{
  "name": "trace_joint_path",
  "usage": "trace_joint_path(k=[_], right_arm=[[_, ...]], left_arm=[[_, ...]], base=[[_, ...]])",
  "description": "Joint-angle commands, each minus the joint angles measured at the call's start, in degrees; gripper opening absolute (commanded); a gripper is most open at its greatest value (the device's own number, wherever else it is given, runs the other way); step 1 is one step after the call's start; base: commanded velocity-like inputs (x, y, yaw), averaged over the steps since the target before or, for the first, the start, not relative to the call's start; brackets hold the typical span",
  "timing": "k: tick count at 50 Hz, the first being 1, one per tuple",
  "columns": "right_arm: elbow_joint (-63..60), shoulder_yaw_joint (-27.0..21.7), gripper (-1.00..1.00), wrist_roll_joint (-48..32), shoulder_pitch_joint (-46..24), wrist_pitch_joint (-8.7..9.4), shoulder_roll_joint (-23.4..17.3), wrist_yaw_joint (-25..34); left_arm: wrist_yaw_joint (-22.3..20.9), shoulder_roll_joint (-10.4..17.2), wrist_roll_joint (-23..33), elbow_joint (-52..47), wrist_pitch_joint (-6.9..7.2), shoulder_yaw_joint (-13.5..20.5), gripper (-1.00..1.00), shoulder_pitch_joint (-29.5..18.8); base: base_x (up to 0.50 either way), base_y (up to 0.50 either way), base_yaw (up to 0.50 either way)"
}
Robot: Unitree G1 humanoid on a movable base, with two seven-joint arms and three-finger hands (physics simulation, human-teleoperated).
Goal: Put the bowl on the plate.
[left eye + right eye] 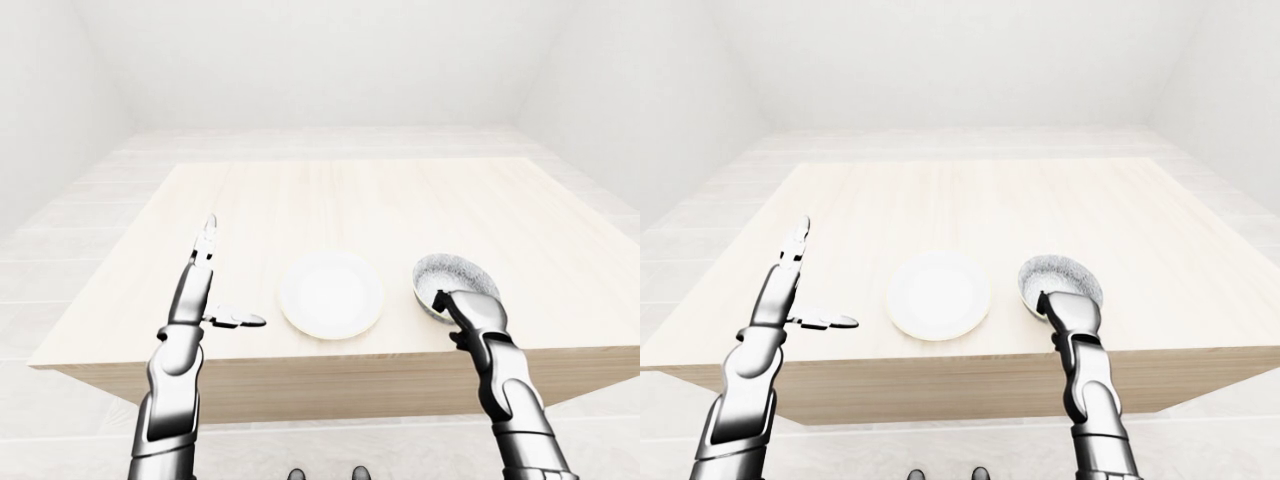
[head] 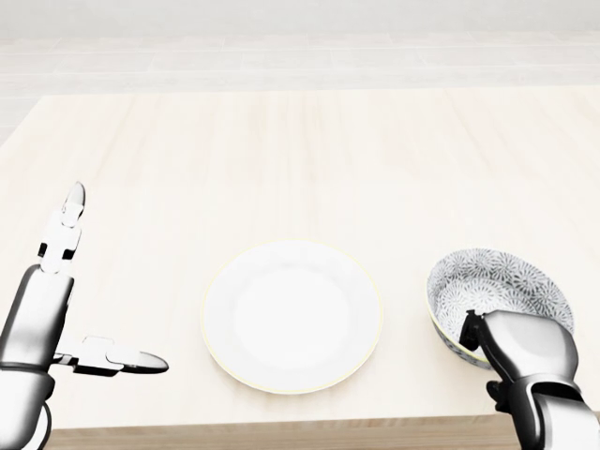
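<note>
Right now the bowl (image 2: pixel 497 279) sits upright on the table (image 2: pixel 281 150), low on the right of the head view and close to the table's near edge. Its inside carries a grey and white flower pattern. Our right hand (image 2: pixel 521 349) comes up from the bottom right corner and covers the bowl's lower rim. Its fingers are folded down tight over that rim, gripping it as far as we can see, though the hand's own bulk hides the exact contact. The rest of the bowl lies above and to the left of the hand.

Just left of the bowl, apart from it, the white plate (image 2: pixel 292 316) lies flat with nothing on it. The bowl is beside the plate, not on it.

Farther left, well clear of the plate, our left hand (image 2: pixel 39 317) hangs over the table with its fingers (image 2: pixel 71 206) spread wide. One points up the picture and another (image 2: pixel 122 358) sticks out sideways toward the plate. It holds nothing.

Only the head view shows the bowl's pattern and the plate's faint yellowish edge. The eye views pull out wider. They show the whole table top, its pale wooden side, both forearms reaching in from below, the light floor (image 1: pixel 60 250) around the table and the plain white walls (image 1: pixel 320 60).
</note>
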Motion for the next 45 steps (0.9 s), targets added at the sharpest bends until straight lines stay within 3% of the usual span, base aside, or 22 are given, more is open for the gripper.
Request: trace_joint_path(k=[1, 12, 19, 34, 45], right_arm=[[-3.2, -0.7, -0.17, -0.6, 0.4, 0.00, -0.2, 2.1], [-5.6, -1.8, -0.24, -1.3, 0.3, 0.00, -0.2, 3.7], [-7.1, -2.2, -0.27, -2.2, 0.3, 0.00, -0.2, 5.0], [-9.5, -3.2, -0.42, -3.6, -0.3, 0.00, -0.2, 7.5], [-10.6, -3.6, -0.40, -4.4, -0.5, 0.00, -0.2, 8.5]], left_arm=[[0.4, -0.2, 0.5, 0.7, -0.75, 0.0, 1.00, 0.3], [0.1, 0.0, 0.3, 0.7, -0.53, 0.2, 1.00, 0.2], [0.5, 0.1, 0.3, 1.8, -1.15, 0.3, 1.00, 0.0], [0.1, 0.1, 0.1, 0.5, -0.63, 0.5, 1.00, 0.5], [0.1, 0.0, 0.1, 0.4, -0.59, 0.5, 1.00, 0.5]], base=[[0.00, 0.00, 0.00], [0.00, 0.00, 0.00], [0.00, 0.00, 0.00], [0.00, 0.00, 0.00], [0.00, 0.00, 0.00]])
